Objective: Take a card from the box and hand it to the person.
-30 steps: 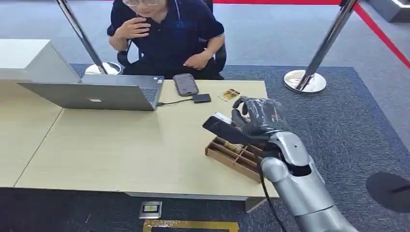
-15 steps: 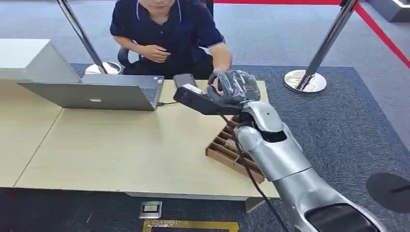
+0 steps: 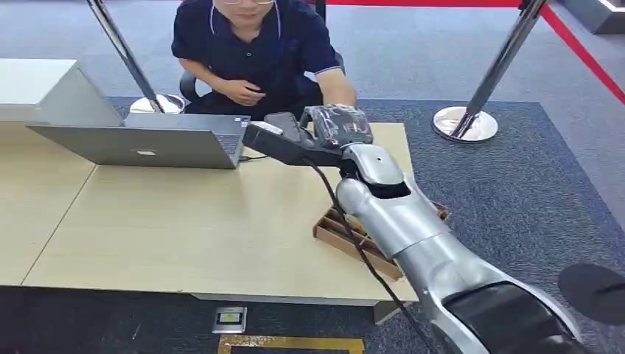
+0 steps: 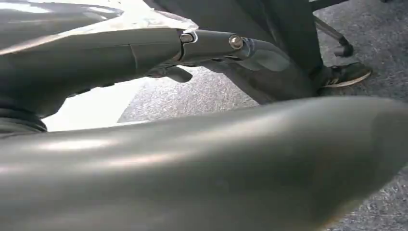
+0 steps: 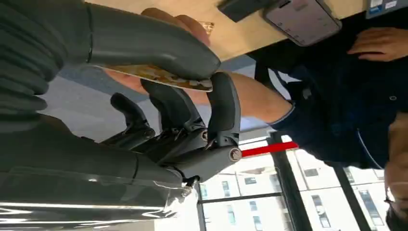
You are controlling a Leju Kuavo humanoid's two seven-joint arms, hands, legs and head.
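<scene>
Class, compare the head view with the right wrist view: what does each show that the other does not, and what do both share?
Head view alone: the wooden box on the table and the stanchion base.

Right wrist view alone: the card pinched between the thumb and a finger, and the person's hand just behind it.

Both: the right hand, the person's dark shirt, the phone, and part of the laptop.

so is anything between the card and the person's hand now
Nothing visible. The right hand pinches the card, and the person's hand is right behind it.
</scene>
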